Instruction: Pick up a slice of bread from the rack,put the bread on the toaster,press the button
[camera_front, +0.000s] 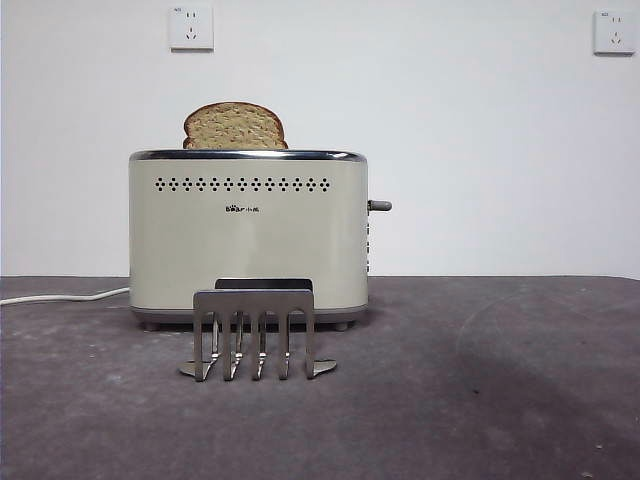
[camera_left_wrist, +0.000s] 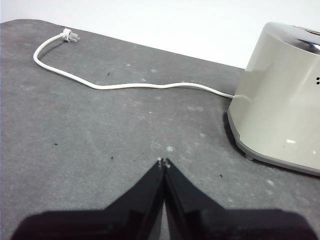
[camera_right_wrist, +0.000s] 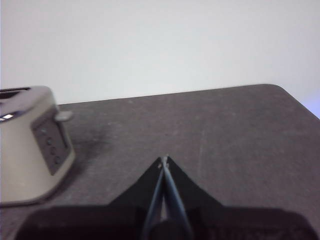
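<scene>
The slice of bread (camera_front: 235, 127) stands in a slot of the cream toaster (camera_front: 248, 235), its domed top showing above the chrome rim. The steel rack (camera_front: 256, 334) stands bare in front of the toaster. The toaster's lever (camera_front: 379, 206) sticks out high on its right side. My left gripper (camera_left_wrist: 163, 161) is shut and empty over the mat, apart from the toaster (camera_left_wrist: 280, 105). My right gripper (camera_right_wrist: 165, 160) is shut and empty, apart from the toaster's button end (camera_right_wrist: 32, 142). Neither arm shows in the front view.
The white cord (camera_left_wrist: 125, 85) runs from the toaster across the grey mat to its loose plug (camera_left_wrist: 69, 36). It also shows in the front view (camera_front: 60, 296). Two wall sockets (camera_front: 191, 27) sit on the white wall behind.
</scene>
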